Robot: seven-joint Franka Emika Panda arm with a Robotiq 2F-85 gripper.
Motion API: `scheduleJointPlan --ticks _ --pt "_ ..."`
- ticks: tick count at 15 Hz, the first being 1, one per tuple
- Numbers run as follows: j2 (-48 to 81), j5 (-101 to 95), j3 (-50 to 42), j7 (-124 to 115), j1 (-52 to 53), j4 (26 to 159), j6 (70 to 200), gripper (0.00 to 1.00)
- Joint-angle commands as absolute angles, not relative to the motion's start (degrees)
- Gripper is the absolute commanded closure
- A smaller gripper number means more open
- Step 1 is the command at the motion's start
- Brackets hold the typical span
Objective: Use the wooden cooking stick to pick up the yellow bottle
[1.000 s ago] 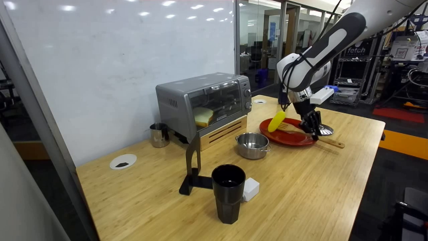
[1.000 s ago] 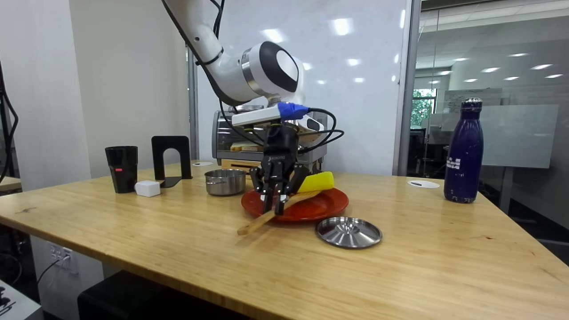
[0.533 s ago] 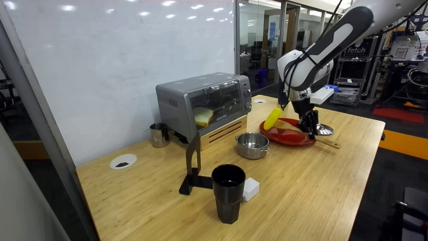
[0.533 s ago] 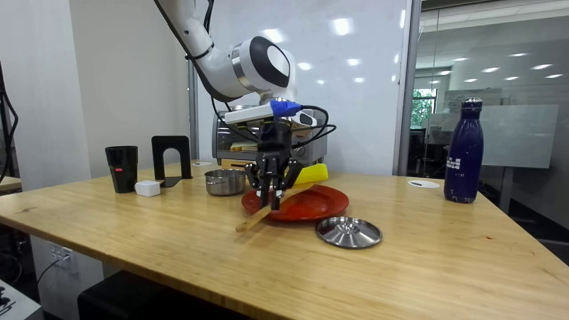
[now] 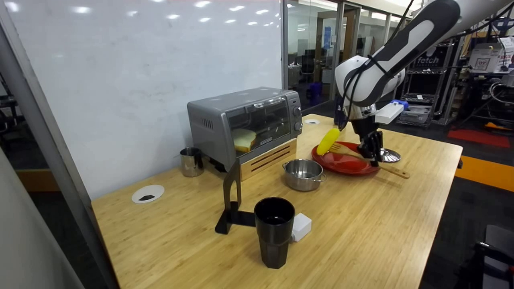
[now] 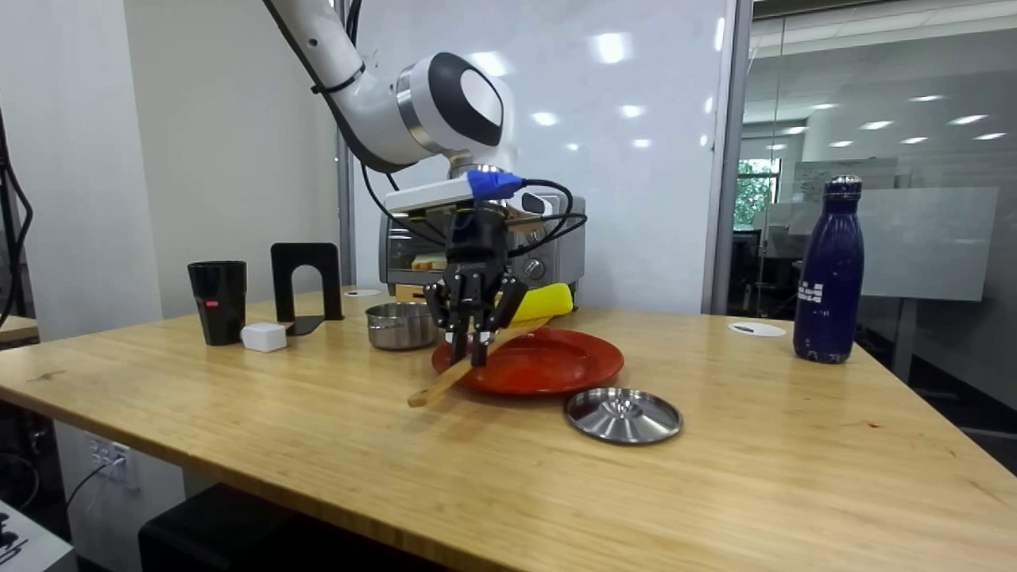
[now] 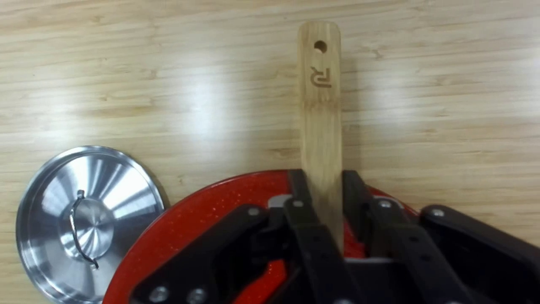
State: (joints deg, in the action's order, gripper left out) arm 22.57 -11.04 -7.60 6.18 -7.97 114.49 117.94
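While the oven [image 5: 242, 97] holds bread [image 5: 244, 140], the yellow bottle [image 5: 328, 141] slants.

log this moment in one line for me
gripper: shut on wooden cooking stick; yellow bottle: resting on stick, above red plate; steel lid: beside plate

The white arm [image 6: 373, 119] has dark panels [image 5: 447, 12], black cables [image 6: 353, 22] and a black claw [image 7: 323, 179] with silver screws [image 7: 159, 294].

In an exterior view, a glossy white wall panel [image 6: 651, 222] is mirroring bright lights [image 6: 610, 48] behind the black claw [image 6: 469, 359]; a pale wooden table [image 6: 715, 492] is spreading beneath, a clear glass partition [image 6: 914, 123] rising well apart.
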Motion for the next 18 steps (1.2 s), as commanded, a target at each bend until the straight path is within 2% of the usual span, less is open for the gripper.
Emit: scheduleJointPlan --ticks 1,18 --pt "17.8 -10.4 -6.9 6.9 -7.8 118.8 119.2 0.94" --pt "-1.7 -5.6 -3.8 7.1 -4.1 129.6 112.0 0.94"
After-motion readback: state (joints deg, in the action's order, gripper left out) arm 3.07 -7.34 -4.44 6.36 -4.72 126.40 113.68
